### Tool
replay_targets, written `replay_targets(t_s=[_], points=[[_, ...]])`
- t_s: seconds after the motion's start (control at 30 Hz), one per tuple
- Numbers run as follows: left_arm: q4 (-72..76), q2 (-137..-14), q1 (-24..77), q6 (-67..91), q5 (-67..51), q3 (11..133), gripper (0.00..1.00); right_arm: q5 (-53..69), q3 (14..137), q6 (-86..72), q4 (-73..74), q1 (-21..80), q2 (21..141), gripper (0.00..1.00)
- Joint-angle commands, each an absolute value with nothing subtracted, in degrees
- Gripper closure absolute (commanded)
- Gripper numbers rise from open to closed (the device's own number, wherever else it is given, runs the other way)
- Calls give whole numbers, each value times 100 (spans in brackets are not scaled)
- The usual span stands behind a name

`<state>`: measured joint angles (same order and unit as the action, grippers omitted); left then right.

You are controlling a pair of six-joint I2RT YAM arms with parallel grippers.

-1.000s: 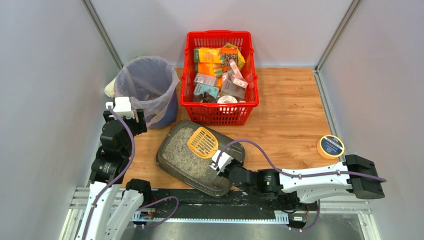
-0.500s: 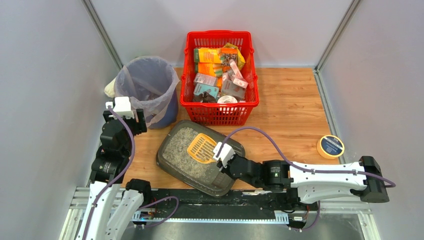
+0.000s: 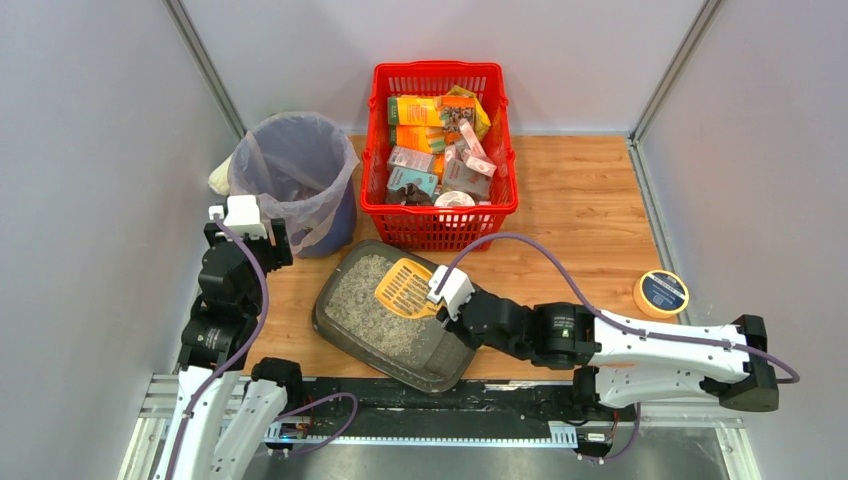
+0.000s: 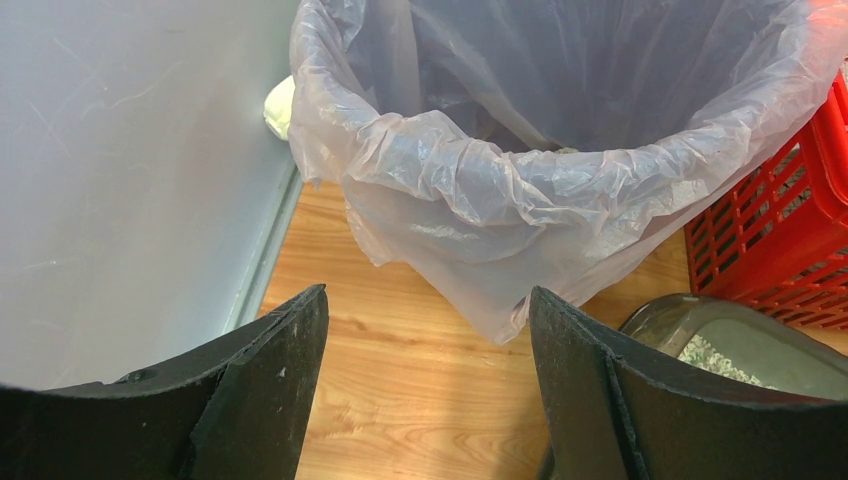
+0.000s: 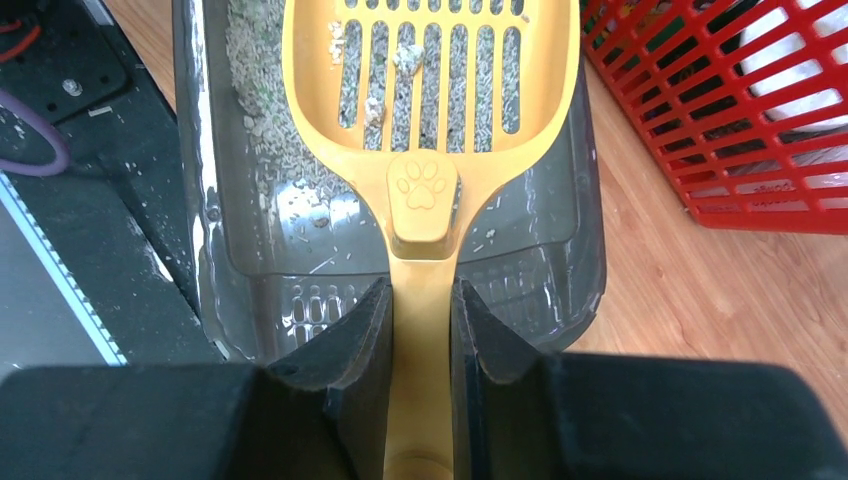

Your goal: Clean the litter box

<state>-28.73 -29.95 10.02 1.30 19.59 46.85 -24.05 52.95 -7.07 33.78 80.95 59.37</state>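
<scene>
The litter box (image 3: 326,322), a dark grey tray of pale gravelly litter, lies at an angle near the front of the table. My right gripper (image 3: 441,303) is shut on the handle of a yellow slotted scoop (image 3: 403,288). In the right wrist view the scoop (image 5: 430,80) is held low over the litter with a few small clumps on its slots, and the gripper (image 5: 420,290) clamps the handle over the box's near wall (image 5: 565,250). My left gripper (image 3: 245,226) stands open and empty beside the bin, and its view (image 4: 428,300) shows the bin's pale bag and bare wood beyond the fingers.
A round bin (image 3: 292,168) lined with a pale bag (image 4: 560,150) stands at the back left. The red mesh basket (image 3: 440,218) of packets sits just behind the litter box. A yellow tape roll (image 3: 661,293) lies at the right. Grey walls close in both sides.
My right arm has shifted: the forearm swung to the right and the wrist rose a little over the box, turning the scoop slightly over the litter. The left arm has not moved.
</scene>
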Motion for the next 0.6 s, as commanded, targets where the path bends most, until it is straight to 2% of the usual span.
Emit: replay_targets(t_s=[0.0,0.27,0.57], points=[[-2786,-2979,976,141,1951,4772,19,-2075,6002,-677,3875,7867,5906,100],[-2847,-3059,976,220,1784,4816,19,-1048,7127,-229,4710,7095,6222,100],[-2883,-3076,976,299,1679,4825,19,-889,8419,842,4474,6513,6978,100]])
